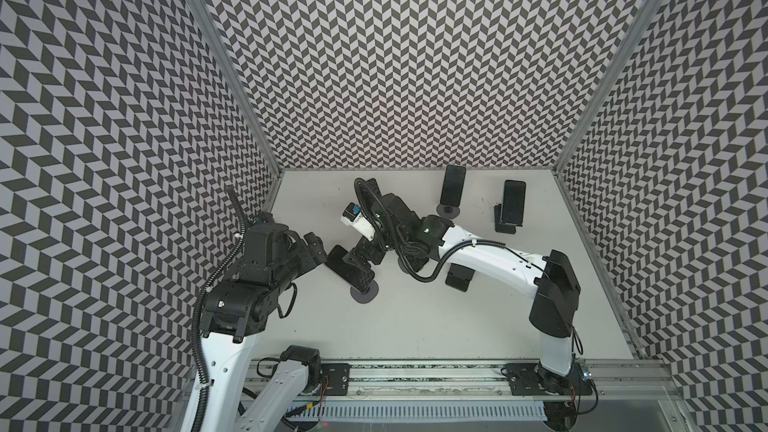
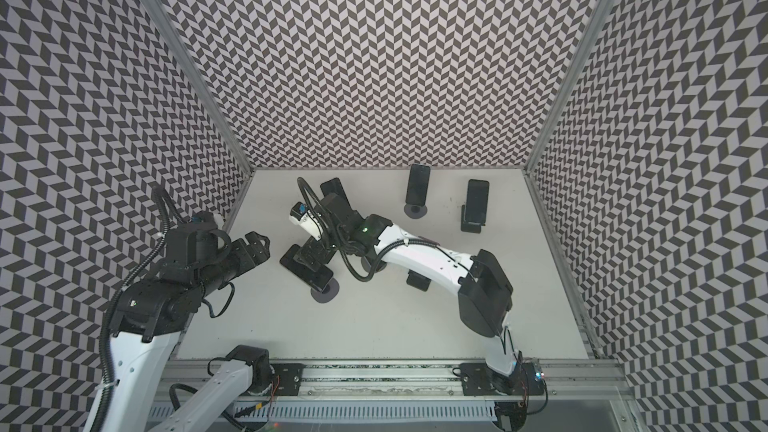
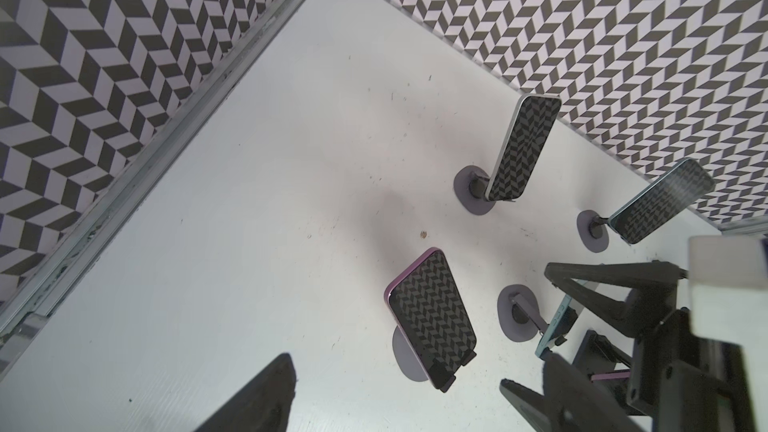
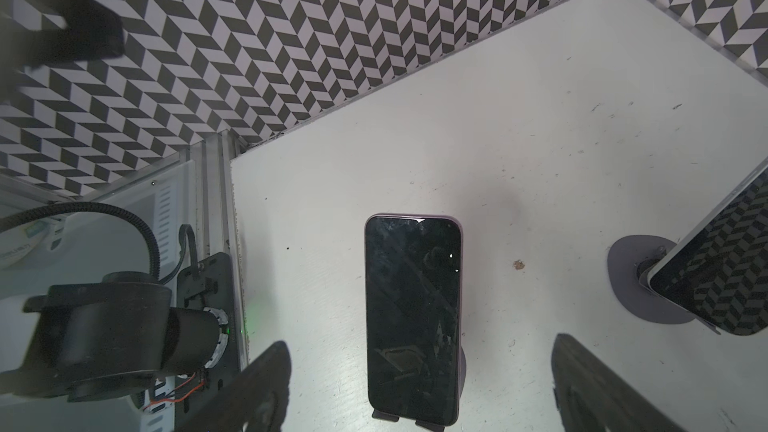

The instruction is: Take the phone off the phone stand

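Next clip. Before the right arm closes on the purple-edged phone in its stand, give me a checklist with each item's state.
1. Seating: the purple-edged, dark-screened phone sits on its round-based grey stand: ok.
2. Jaws: the right gripper is open, fingers either side of the phone, not touching it: ok.
3. Depth: fingers far enough forward to close on the phone's edges: cannot tell.
4. Other arm: the left gripper is open, empty, apart from the phone: ok.
5. Neighbour: the silver-edged phone stands apart from the right gripper's fingers: ok.
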You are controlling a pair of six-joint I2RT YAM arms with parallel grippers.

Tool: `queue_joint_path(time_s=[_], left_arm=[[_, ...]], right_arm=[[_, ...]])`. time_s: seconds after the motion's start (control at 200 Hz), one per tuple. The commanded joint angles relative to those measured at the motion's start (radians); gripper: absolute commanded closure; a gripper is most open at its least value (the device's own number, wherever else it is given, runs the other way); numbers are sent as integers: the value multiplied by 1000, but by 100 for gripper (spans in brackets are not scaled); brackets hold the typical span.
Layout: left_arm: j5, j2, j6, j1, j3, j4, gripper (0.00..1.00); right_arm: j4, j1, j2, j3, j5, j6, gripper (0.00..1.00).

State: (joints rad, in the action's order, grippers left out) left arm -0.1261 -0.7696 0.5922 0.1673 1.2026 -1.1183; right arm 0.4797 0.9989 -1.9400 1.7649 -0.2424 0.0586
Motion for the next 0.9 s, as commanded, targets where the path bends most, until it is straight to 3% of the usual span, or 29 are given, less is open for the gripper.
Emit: queue_joint_path(time_s=[0.0,0.295,0.896], left_arm=[[-12,33,-36,-5,-21,86,7],[-9,30,-77,-6,-38,123,7],[-72,10,-41,-6,-56,68,8]], right_arm=[[10,8,-27,24,17,0,4],[52,9,-50,47,21,4,3],[68,19,-85,40,-14,-7,3]])
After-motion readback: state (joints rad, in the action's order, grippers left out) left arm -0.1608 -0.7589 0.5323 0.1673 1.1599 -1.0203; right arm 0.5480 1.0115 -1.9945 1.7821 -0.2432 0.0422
